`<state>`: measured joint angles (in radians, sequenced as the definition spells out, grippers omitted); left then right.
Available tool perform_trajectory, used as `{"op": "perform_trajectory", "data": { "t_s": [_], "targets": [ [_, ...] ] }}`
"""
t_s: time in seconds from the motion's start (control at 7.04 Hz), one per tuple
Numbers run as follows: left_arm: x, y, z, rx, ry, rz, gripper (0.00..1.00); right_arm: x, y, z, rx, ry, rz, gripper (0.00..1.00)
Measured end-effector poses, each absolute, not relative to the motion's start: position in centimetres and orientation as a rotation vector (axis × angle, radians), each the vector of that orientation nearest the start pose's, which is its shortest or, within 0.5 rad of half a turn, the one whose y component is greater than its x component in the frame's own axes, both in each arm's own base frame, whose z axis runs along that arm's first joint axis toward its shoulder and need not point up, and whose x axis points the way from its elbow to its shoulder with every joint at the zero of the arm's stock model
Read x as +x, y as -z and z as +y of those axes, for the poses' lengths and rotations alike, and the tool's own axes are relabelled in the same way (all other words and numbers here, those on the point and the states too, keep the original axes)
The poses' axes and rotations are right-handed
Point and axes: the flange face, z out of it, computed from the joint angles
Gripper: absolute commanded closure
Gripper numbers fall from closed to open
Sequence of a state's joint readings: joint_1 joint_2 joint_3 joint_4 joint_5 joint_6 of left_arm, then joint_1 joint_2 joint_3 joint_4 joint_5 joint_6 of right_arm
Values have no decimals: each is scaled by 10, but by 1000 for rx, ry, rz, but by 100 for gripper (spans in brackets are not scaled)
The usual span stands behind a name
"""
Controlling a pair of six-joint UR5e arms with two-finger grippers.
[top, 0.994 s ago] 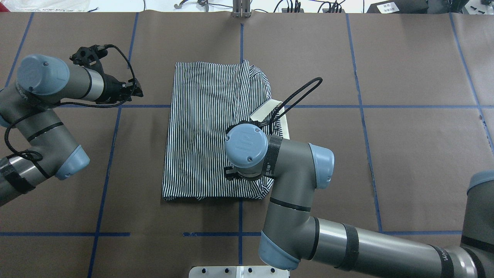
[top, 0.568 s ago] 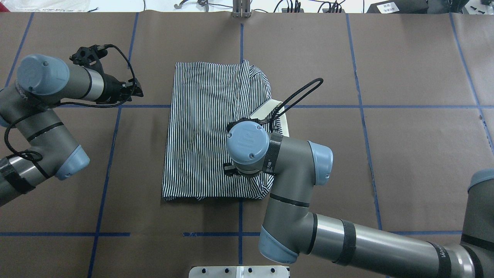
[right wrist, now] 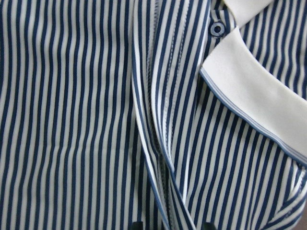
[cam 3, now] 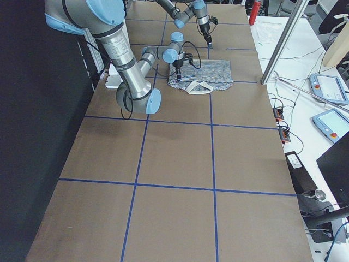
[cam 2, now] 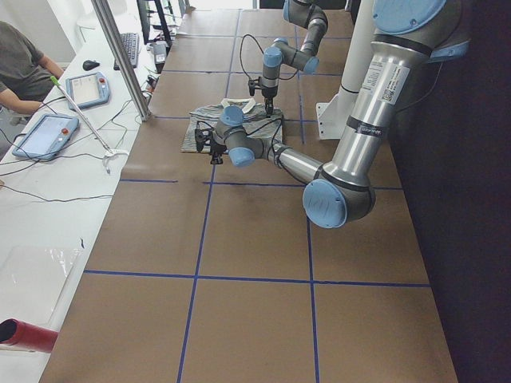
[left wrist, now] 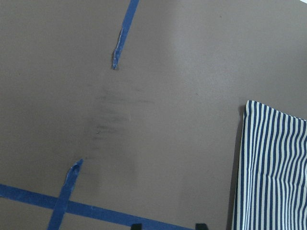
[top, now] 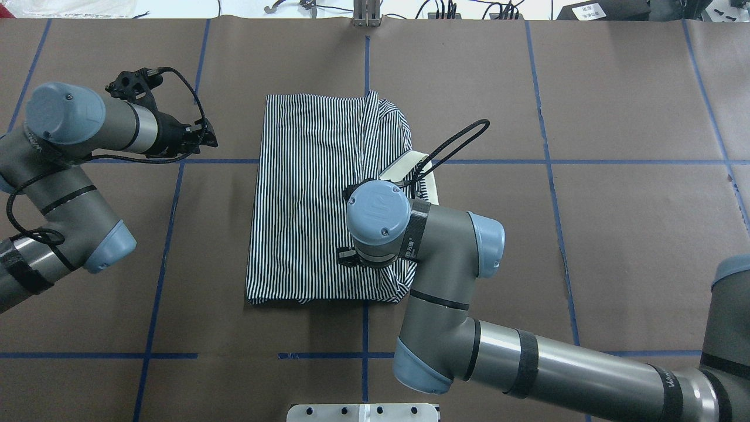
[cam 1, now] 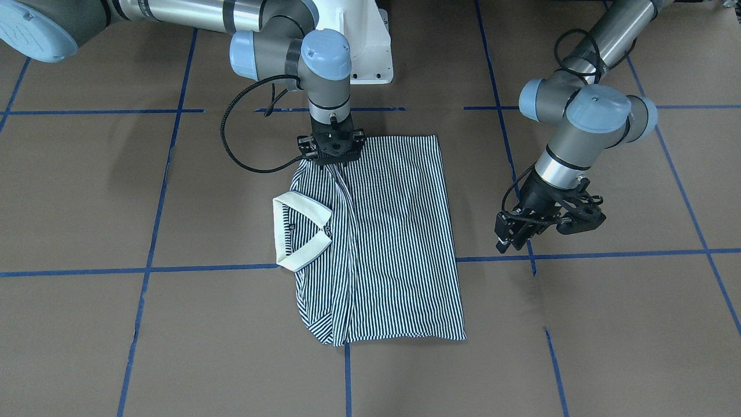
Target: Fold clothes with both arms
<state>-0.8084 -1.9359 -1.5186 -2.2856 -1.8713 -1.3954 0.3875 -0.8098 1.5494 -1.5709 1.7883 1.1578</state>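
Observation:
The striped polo shirt [cam 1: 393, 231] [top: 304, 199] lies folded into a long rectangle at the table's middle. Its cream collar [cam 1: 298, 231] [right wrist: 259, 91] sticks out on my right side. My right gripper [cam 1: 332, 164] points straight down at the shirt's near end. Its open fingertips [right wrist: 207, 225] straddle a folded placket edge and hover close over the cloth. In the overhead view the wrist hides those fingers. My left gripper [cam 1: 505, 243] [top: 208, 136] hangs open and empty above bare table, off the shirt's left edge. The shirt's corner [left wrist: 273, 167] shows in the left wrist view.
The brown table cover carries blue tape lines [top: 158, 258]. The white pedestal base [cam 1: 362, 52] stands at the robot's side. A side bench with tablets [cam 2: 44, 136], a metal post [cam 2: 120, 56] and a seated person [cam 2: 20, 64] runs along the far edge.
My right wrist has shifted slightly away from the robot over the shirt. The left arm and the shirt have not moved.

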Motion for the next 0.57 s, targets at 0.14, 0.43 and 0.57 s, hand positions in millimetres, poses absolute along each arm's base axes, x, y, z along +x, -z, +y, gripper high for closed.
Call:
{"op": "perform_trajectory", "data": {
  "t_s": [0.14, 0.43, 0.57],
  "targets": [
    [379, -403, -547, 241, 420, 1036, 53, -624, -212, -379, 85, 105, -763, 100],
    [381, -403, -547, 237, 423, 1036, 53, -618, -215, -384, 70, 107, -771, 100],
    [382, -404, -546, 236, 423, 1035, 53, -611, -217, -389, 55, 109, -780, 100]
  ]
}}
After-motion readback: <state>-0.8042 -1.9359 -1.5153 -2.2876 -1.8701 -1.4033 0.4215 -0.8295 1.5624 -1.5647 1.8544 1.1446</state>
